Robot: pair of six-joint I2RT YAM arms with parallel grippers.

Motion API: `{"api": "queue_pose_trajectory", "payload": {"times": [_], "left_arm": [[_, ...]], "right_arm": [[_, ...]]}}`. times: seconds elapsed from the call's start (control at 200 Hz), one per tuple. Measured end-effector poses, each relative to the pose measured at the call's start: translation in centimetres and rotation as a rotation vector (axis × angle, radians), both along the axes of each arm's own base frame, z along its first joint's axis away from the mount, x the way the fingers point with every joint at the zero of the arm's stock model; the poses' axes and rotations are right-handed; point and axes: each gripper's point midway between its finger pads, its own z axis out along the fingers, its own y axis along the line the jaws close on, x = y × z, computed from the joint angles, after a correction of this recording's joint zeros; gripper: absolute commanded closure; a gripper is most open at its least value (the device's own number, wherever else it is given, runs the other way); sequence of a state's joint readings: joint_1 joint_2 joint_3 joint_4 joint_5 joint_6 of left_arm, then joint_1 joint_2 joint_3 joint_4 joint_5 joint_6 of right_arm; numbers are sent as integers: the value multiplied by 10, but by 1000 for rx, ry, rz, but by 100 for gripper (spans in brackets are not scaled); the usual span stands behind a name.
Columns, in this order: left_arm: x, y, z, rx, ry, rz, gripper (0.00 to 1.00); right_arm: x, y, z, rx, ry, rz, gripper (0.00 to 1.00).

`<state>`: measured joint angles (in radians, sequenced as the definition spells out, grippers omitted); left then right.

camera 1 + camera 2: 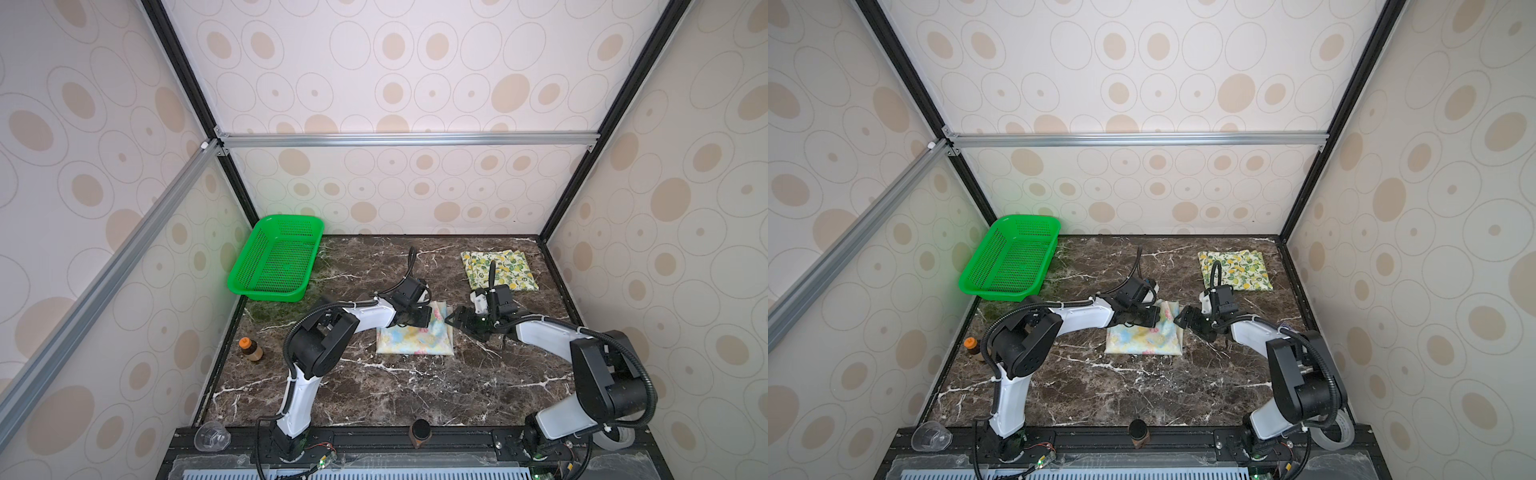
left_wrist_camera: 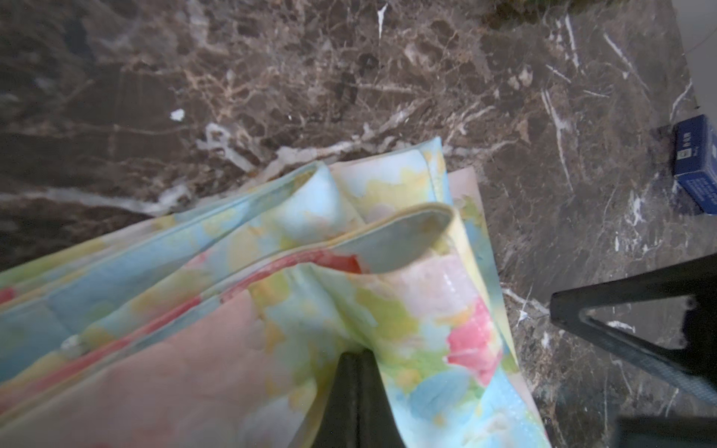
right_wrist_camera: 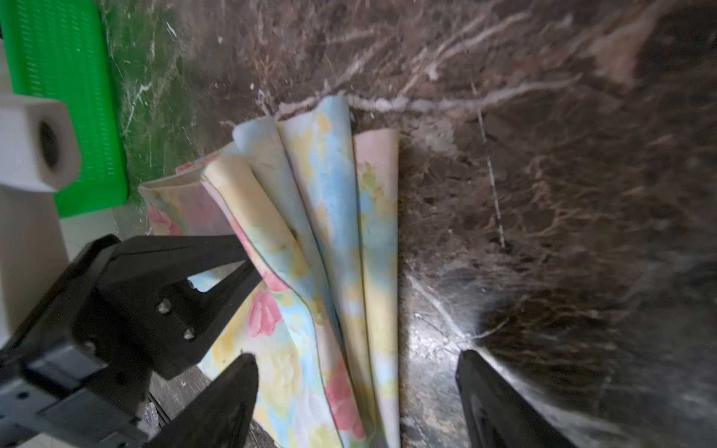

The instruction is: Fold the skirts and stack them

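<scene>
The pastel blue-yellow skirt [image 1: 415, 338] [image 1: 1142, 340] with pink flowers lies folded at mid-table, its far edge lifted into bunched pleats [image 3: 329, 201]. My left gripper [image 1: 428, 318] [image 2: 355, 355] is shut on that raised edge of cloth [image 2: 388, 310]. Just right of the skirt, my right gripper [image 1: 453, 321] [image 3: 357, 358] stands open, its fingers astride the folded edge without touching it. The left gripper's fingers [image 3: 217, 248] show pinching the cloth in the right wrist view. The cream lemon-print skirt [image 1: 498, 270] [image 1: 1235, 270] lies folded flat at the far right.
A green mesh basket [image 1: 286, 219] [image 1: 1025, 220] stands at the far left corner. A small orange-capped bottle [image 1: 249, 348] stands by the left wall. A clear cup [image 1: 212, 436] and a dark cylinder [image 1: 420, 432] sit on the front rail. A blue box [image 2: 696, 163] appears in the left wrist view.
</scene>
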<state>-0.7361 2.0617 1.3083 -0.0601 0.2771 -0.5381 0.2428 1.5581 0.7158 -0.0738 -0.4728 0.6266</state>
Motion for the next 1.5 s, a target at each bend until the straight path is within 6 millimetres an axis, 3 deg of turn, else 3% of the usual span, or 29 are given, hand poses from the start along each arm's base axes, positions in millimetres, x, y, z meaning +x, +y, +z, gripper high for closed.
{"api": "queue_pose_trajectory", "payload": {"times": [0.2,0.605,1.015,1.501], "left_arm": [[0,-3,-1,-16,7,4,100],[7,-12,-1,-48,7,11,100],[7,-12,-1,-47,8,11,100],[9,-14,-2,-50,5,11,100]], "right_arm": [[4,9,0,47,-24,28,23],[18,22,-9,119,-62,57,48],[23,17,-9,51,-89,56,41],[35,25,-13,64,-128,65,61]]}}
